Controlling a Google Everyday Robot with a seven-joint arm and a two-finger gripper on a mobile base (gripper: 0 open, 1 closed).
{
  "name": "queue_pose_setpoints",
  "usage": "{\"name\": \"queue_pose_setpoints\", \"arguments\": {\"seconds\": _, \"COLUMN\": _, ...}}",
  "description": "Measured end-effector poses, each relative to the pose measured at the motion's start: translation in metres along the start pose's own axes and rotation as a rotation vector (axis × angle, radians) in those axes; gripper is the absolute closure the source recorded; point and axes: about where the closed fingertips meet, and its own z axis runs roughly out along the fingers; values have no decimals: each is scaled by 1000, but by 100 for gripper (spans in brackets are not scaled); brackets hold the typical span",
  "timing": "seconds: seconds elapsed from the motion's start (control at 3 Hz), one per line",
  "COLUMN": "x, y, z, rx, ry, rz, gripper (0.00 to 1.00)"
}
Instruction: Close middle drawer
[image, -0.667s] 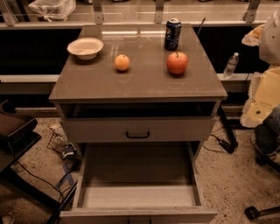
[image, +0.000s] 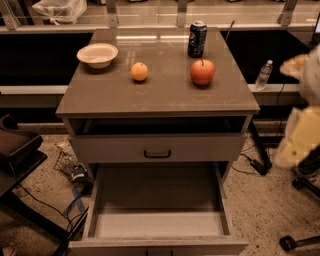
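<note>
The middle drawer (image: 158, 244) is pulled far out toward the camera, with its empty inside in view. Its low front panel lies at the bottom edge of the view, where only the top of its dark handle shows. Above it, the taller top drawer (image: 157, 147) with a dark bar handle stands out a little from the grey-beige cabinet (image: 100, 97). My gripper (image: 300, 135) shows as a blurred cream shape at the right edge. It is to the right of the cabinet, well above the top drawer, and touches nothing.
On the cabinet top stand a white bowl (image: 97, 54), an orange (image: 139, 71), a red apple (image: 202, 72) and a blue soda can (image: 197, 38). A plastic bottle (image: 263, 74) stands on the ledge at the right. A dark chair (image: 15, 150) and cables lie at the left, and a chair base (image: 295, 242) at the lower right.
The cream arm at the right edge has dropped lower in the view. The drawers and the things on the cabinet top have not moved.
</note>
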Motion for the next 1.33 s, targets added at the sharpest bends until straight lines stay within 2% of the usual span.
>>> {"name": "queue_pose_setpoints", "arguments": {"seconds": 0.33, "x": 39, "y": 36, "z": 48, "rx": -18, "ry": -79, "rz": 50, "gripper": 0}}
{"name": "queue_pose_setpoints", "arguments": {"seconds": 0.67, "x": 84, "y": 108, "z": 111, "rx": -98, "ry": -116, "rz": 77, "gripper": 0}}
{"name": "queue_pose_setpoints", "arguments": {"seconds": 1.0, "x": 83, "y": 105, "z": 112, "rx": -94, "ry": -116, "rz": 75, "gripper": 0}}
{"name": "queue_pose_setpoints", "arguments": {"seconds": 1.33, "x": 98, "y": 119, "z": 151, "rx": -126, "ry": -162, "rz": 114, "gripper": 0}}
